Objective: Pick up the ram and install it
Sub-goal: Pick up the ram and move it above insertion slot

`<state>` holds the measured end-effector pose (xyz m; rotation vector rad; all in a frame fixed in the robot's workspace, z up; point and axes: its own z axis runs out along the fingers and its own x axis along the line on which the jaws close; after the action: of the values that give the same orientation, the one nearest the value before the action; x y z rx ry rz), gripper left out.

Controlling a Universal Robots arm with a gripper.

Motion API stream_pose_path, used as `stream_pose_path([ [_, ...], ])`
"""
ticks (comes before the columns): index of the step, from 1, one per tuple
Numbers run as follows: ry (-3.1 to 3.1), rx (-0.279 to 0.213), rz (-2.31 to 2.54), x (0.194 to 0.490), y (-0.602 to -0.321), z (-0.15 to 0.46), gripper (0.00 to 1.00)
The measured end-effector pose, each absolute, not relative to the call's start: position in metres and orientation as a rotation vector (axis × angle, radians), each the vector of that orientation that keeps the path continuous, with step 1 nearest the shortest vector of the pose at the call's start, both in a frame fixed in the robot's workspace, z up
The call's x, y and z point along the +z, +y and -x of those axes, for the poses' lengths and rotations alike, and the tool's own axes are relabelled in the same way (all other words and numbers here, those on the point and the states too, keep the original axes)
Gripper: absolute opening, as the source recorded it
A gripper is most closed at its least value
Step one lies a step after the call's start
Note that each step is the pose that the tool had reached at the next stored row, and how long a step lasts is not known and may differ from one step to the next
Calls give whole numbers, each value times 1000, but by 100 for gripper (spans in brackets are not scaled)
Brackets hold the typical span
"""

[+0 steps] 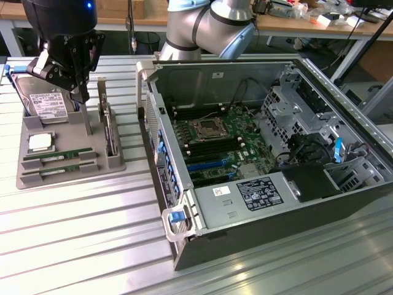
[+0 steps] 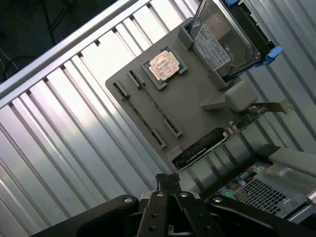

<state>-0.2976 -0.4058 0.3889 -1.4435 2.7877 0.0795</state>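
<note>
The gripper (image 1: 84, 98) hung in the upper left of the exterior view, above the back half of the gray tray (image 1: 70, 179), with its 2 fingers clenched together and grasping nothing. The ram (image 1: 58, 158) sat in the lower left part of that tray. It was 1 of 2 green strips standing on edge in parallel slots, and the second strip (image 1: 66, 169) lay just beside it, toward the tray's front edge. Neither strip had been lifted. The silver chip (image 1: 40, 142) lay just behind them and the hard drive (image 1: 48, 104) rested at the back. The tall card (image 1: 109, 129) stood along the tray's side nearest the open computer case (image 1: 344, 184), which filled the exterior view's right with its green board (image 1: 215, 138) exposed. The step in hand looked like the approach to the ram, well apart from the gripper at this point. Done well, it would need the fingers spread before any descent, set across the strip's thin faces and centred along its length. They should also stay clear of the neighbouring strip and the chip. The pull should be straight up, since a tilted pull would likely bind the strip in its slot.
</note>
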Motion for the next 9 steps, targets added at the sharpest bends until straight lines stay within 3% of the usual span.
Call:
stream_pose_path([
  [9, 2720, 80, 1572, 389, -406, 298, 11],
])
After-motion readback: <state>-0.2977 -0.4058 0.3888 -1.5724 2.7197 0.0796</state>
